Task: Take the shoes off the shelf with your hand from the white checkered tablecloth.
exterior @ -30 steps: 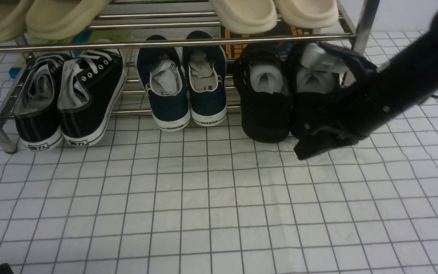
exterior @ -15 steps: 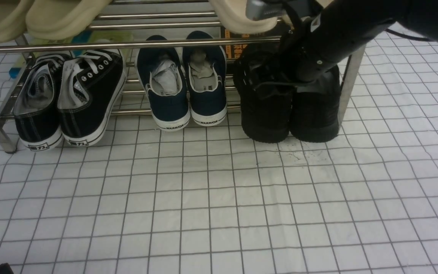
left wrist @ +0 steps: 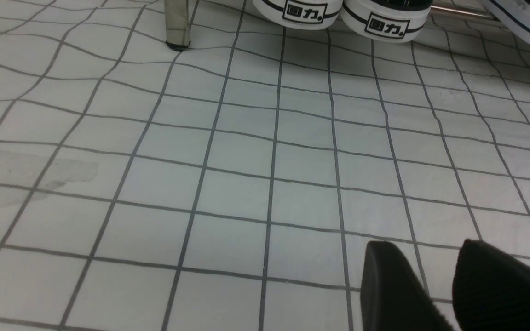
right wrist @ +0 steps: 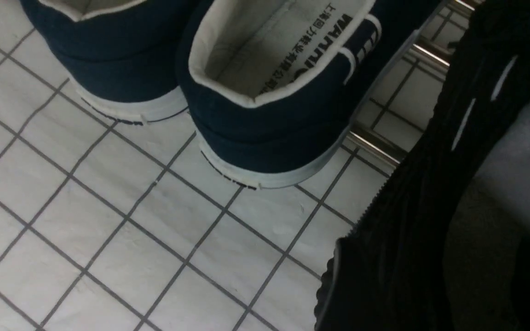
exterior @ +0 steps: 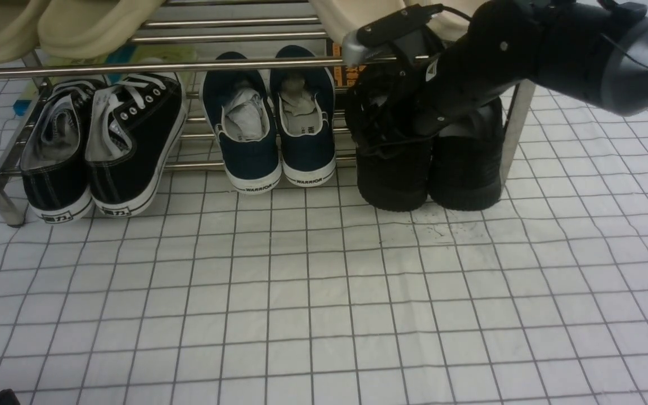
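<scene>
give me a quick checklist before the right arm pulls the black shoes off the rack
1. Right arm at the black shoes: ok.
2. Fingers shut on a shoe: cannot tell, hidden.
3. Cloth in front of the pair free of obstacles: ok.
4. Navy shoes apart from the pair: ok, narrowly.
5. Arm free of the rack rod: cannot tell.
6. Left gripper away from the rack: ok.

My arm [exterior: 526, 62] is black with a grey segment. The shoes [exterior: 408, 177] are all black, the cloth [exterior: 324, 292] white with a dark grid, the shelf [exterior: 133, 66] chrome.
</scene>
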Robot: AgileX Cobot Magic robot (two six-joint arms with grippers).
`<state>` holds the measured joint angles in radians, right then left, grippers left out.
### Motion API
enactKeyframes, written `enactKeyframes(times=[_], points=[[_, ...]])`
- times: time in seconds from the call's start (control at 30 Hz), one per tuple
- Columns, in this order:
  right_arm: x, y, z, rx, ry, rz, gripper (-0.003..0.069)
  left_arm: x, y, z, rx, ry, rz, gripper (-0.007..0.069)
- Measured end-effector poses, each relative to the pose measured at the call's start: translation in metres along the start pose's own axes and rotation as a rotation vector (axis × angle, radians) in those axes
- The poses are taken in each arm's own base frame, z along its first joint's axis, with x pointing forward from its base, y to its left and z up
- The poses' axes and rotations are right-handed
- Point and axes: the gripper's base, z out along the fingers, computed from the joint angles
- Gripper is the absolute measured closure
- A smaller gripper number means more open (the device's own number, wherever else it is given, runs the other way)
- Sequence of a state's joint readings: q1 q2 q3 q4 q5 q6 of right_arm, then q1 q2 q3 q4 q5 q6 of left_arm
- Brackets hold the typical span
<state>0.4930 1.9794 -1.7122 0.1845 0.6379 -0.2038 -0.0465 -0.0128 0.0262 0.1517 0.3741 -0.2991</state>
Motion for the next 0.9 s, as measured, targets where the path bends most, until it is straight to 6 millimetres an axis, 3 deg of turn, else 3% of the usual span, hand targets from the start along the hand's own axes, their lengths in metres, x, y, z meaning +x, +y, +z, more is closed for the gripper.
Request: enactKeyframes(times=[0.17,0.2,0.23,0.27,0.3,0.33,0.4,0.6,0.83,0.9], points=[[0.005,-0.001,0.012,0.003,0.018,0.0,0.023,0.0,0.0,0.0,0.0,0.0,0.0,0.0384],[0.007,-0.002,0.016,0.004,0.026,-0.005,0.0282,0.0,0.0,0.0,0.0,0.0,0.0,0.0384],[0.007,-0.002,0.016,0.004,0.026,-0.006,0.029,0.0,0.0,0.0,0.0,0.0,0.0,0.0384],[0.007,-0.002,0.016,0.004,0.026,-0.006,0.0389,0.0,0.0,0.0,0.0,0.0,0.0,0.0384],[0.007,-0.002,0.016,0.004,0.025,-0.007,0.0416,0.0,0.0,0.0,0.0,0.0,0.0,0.0384],[0.006,-0.002,0.015,0.003,0.028,-0.007,0.0519,0.0,0.0,0.0,0.0,0.0,0.0,0.0384],[0.006,-0.001,0.013,-0.003,0.047,-0.007,0.0634,0.0,0.0,0.0,0.0,0.0,0.0,0.0384],[0.004,0.003,-0.004,-0.035,0.104,-0.002,0.0656,0.0,0.0,0.0,0.0,0.0,0.0,0.0384],[-0.012,0.017,-0.091,-0.091,0.075,-0.005,0.0656,0.0,0.0,0.0,0.0,0.0,0.0,0.0384],[-0.014,0.019,-0.102,-0.095,0.065,-0.008,0.0656,0.0,0.0,0.0,0.0,0.0,0.0,0.0384]])
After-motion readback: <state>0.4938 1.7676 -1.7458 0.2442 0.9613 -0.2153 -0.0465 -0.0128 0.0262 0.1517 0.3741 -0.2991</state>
